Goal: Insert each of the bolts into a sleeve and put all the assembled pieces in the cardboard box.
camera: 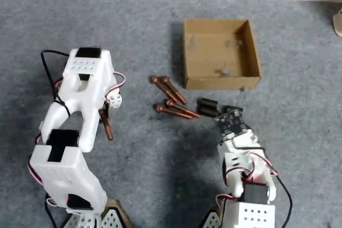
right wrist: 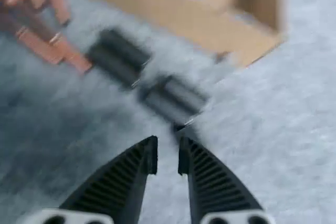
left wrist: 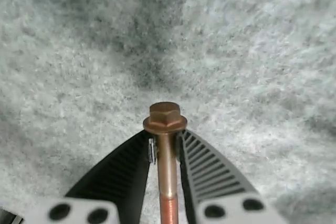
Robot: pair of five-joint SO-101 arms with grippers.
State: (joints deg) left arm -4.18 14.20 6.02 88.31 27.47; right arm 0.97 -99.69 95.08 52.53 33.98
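A copper bolt (left wrist: 165, 119) is clamped in the left gripper (left wrist: 166, 148), spare bolts (camera: 171, 101) lie loose further right, so insertion is judged in hand, and a black sleeve (right wrist: 173, 98), near the cardboard box (camera: 222, 83), must next be grasped by the parted, empty right gripper (right wrist: 167, 156).

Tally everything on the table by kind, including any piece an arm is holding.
Copper bolts: 5, four loose and one in the left gripper
Black sleeves: 5 seen; more may be hidden
Cardboard box: 1
Total: 11
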